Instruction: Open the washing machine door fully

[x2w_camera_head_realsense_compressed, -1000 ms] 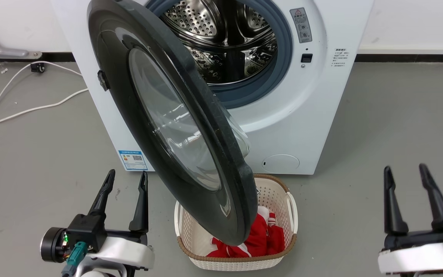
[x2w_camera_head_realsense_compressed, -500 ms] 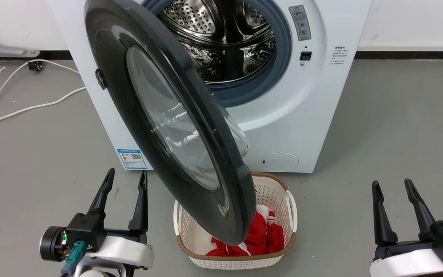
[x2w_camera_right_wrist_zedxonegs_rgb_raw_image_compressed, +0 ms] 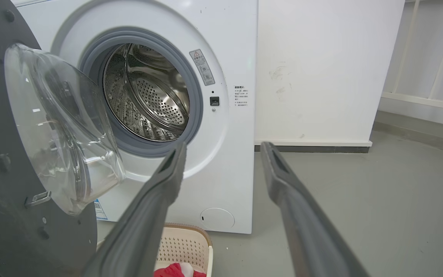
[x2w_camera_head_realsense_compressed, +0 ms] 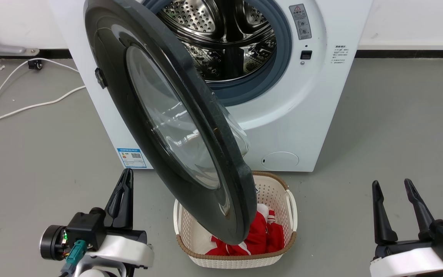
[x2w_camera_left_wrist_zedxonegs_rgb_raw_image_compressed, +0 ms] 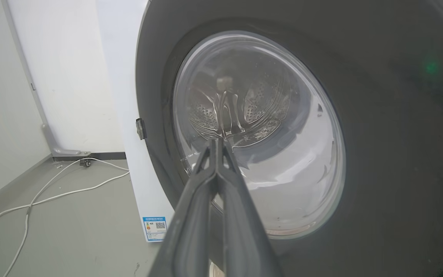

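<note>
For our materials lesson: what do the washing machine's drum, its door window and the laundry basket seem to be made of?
Drum: likely stainless steel, polished; mirror-like reflections, punched holes.
Door window: clear glass or plastic, cannot tell which; see-through bulging bowl.
Laundry basket: probably moulded plastic, matte cream; perforated walls, brown woven-look rim.

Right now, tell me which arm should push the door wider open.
Probably right. The right gripper is open on the door's inner side, where a push swings it wider; the left gripper, shut, faces its outside.
</note>
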You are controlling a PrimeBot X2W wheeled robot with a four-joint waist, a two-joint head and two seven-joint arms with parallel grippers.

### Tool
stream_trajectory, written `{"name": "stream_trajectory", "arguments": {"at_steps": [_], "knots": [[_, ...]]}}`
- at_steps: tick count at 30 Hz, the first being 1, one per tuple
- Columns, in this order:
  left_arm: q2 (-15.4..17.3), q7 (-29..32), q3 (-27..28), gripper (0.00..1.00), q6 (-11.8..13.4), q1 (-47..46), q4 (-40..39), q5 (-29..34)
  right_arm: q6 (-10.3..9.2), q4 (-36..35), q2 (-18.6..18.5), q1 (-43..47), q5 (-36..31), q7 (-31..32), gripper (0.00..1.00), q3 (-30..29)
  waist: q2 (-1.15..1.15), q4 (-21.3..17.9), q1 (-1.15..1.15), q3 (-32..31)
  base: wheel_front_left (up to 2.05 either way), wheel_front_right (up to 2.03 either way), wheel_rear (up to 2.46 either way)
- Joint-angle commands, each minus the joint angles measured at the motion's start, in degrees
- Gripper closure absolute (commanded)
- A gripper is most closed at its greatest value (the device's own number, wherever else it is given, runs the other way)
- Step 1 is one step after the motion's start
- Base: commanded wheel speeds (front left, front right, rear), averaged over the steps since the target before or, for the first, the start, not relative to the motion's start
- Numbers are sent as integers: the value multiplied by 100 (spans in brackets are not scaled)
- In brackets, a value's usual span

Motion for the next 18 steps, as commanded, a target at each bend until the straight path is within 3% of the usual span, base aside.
{"name": "stream_trajectory", "arguments": {"at_steps": [1, 8, 18], "knots": [[-3, -15, 0, 100, -9, -91, -23, 27, -4, 12, 16, -86, 17, -9, 0, -6, 0, 4, 0, 2, 0, 0, 0], [-2, -15, 88, 100, -16, -248, -362, 40, -4, 52, 16, -116, -4, -9, 0, -26, 0, 20, 0, 16, 0, 0, 0], [-4, -14, 165, 100, 45, -785, -1745, 103, -4, 57, 16, -118, -22, -9, 0, -80, 0, 60, 0, 48, 0, 0, 0]]}}
